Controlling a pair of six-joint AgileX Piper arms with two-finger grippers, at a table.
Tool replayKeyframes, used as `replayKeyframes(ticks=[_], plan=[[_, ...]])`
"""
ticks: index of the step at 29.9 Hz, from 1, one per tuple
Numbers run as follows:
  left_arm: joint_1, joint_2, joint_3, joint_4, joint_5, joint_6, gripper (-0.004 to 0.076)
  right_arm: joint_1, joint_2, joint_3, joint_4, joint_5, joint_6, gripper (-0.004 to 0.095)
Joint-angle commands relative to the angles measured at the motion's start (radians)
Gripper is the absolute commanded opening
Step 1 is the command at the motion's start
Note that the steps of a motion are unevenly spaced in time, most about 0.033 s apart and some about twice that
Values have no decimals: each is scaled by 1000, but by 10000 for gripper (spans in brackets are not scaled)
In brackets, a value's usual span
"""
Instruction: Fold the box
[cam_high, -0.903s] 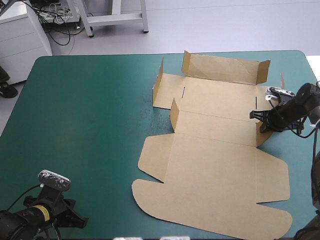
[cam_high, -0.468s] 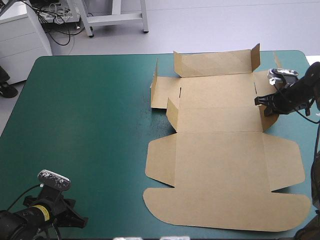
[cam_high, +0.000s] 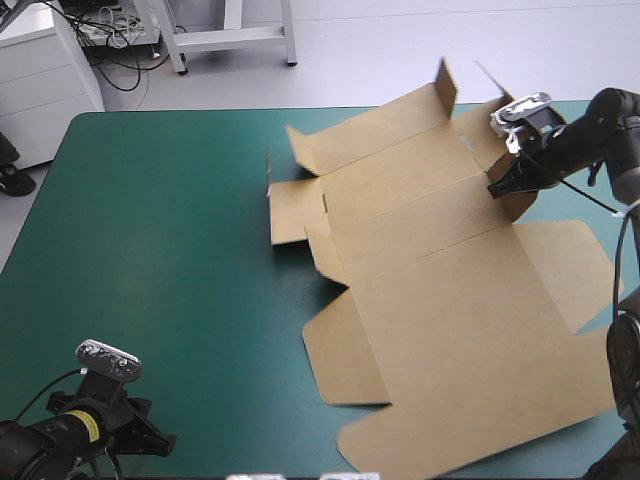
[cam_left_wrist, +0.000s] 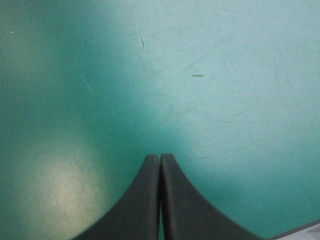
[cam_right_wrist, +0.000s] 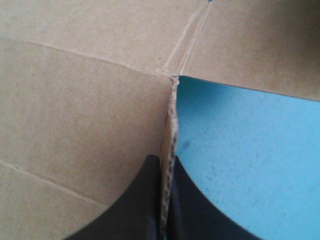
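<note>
The brown box lies as a cut sheet on the right half of the table, turned at a slant, with its small far flaps raised. My right gripper is near the far right corner, shut on an upright side flap of the box. In the right wrist view the flap's edge stands between the black fingers, with board on one side and teal-green cover on the other. My left gripper is at the near left corner, far from the box. It is shut over bare cover.
The teal-green cover is bare across the left half of the table. The sheet's near right corner stops short of the table's right edge. The far flaps come close to the far edge.
The right gripper has moved toward the far edge and to the left with the flap in it. The whole sheet has swung anticlockwise. The left arm has not moved.
</note>
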Motion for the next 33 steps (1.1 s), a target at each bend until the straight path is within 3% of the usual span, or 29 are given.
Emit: replayKeyframes(ticks=[1, 16, 24, 33], plan=[[-1, 4, -22, 4, -35, -8, -32, 51, -50, -53, 1, -24, -113, -23], [-1, 4, -22, 4, -35, -8, -32, 282, -47, -79, -16, -307, -446, -23], [-1, 4, -22, 4, -35, -8, -32, 397, -2, -79, -3, -381, -591, -23], [-1, 4, -22, 4, -35, -8, -32, 457, 83, -79, 136, -457, -700, -23]])
